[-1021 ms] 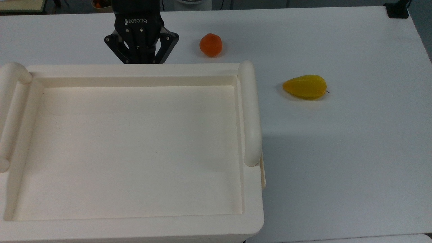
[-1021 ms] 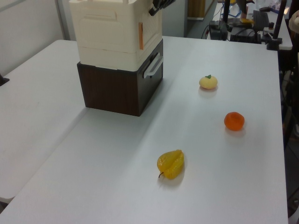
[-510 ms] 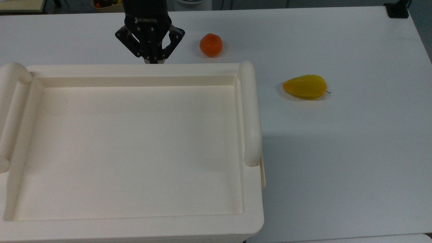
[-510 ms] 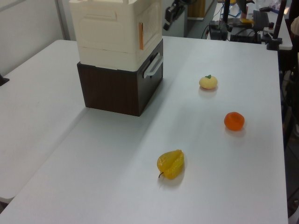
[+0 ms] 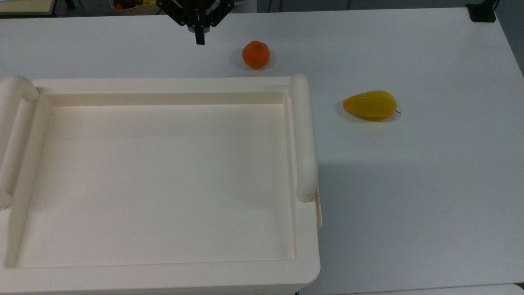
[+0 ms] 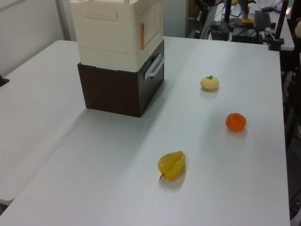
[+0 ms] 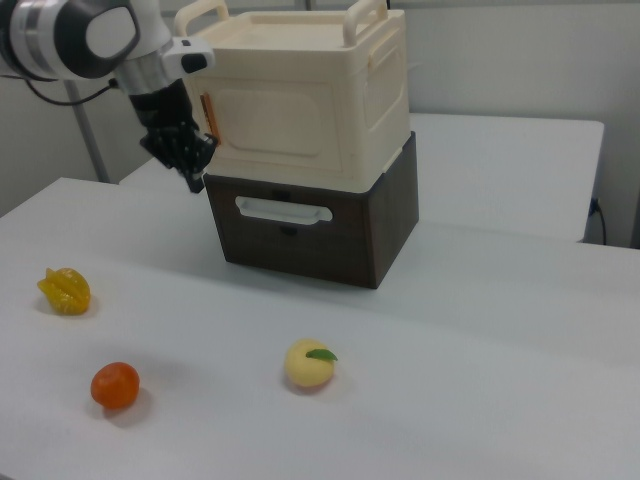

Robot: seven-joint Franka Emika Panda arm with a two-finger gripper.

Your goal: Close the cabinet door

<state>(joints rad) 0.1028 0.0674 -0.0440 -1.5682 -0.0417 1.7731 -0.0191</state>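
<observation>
**Door flush, end effector off the cabinet**

My end effector hangs beside the cabinet, clear of it, fingers pinched together on nothing. In the right view it sits just off the cabinet's left corner. The cabinet door lies flush in the front face, above a dark brown drawer unit. On the worktop lie an orange, a yellow starfruit and a pale peach, well apart.
</observation>
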